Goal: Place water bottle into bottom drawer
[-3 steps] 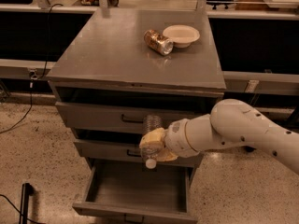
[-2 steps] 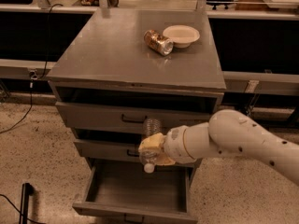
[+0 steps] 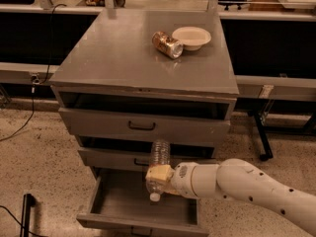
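Observation:
The water bottle (image 3: pixel 159 157) is clear crinkled plastic, held cap-down and nearly upright. My gripper (image 3: pixel 159 178) is shut on its lower part, with cream fingers (image 3: pixel 158 173) wrapped around it; the white cap (image 3: pixel 155 197) pokes out below. The white arm (image 3: pixel 247 186) comes in from the right. The bottle hangs above the pulled-out bottom drawer (image 3: pixel 106 221), over the middle of its grey tray, in front of the middle drawer's face.
The grey cabinet top (image 3: pixel 118 53) carries a brown-gold can (image 3: pixel 167 44) lying on its side and a white bowl (image 3: pixel 191 37). The top drawer (image 3: pixel 142 126) has a dark handle. A dark post (image 3: pixel 27 211) stands on the speckled floor at the lower left.
The gripper with the bottle has moved down and slightly left, closer over the open bottom drawer. The arm now reaches in lower from the right.

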`<state>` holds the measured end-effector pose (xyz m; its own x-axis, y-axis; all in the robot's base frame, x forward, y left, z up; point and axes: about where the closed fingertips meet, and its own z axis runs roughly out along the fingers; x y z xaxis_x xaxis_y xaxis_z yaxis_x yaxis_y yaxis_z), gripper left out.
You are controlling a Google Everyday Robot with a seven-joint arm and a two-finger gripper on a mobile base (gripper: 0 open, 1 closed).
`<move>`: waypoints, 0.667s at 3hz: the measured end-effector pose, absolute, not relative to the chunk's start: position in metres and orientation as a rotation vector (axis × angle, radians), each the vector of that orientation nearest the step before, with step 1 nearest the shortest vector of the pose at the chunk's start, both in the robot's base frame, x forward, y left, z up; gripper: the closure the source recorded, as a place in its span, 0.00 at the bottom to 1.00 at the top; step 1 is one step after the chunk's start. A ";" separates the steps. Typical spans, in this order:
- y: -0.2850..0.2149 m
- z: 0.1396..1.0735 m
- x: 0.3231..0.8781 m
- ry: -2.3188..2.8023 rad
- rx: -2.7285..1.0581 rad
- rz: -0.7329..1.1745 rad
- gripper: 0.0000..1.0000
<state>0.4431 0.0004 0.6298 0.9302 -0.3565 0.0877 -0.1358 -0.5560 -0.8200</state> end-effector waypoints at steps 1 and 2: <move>0.000 0.630 0.443 0.348 -2.160 -0.305 1.00; 0.002 0.601 0.446 0.356 -2.121 -0.302 1.00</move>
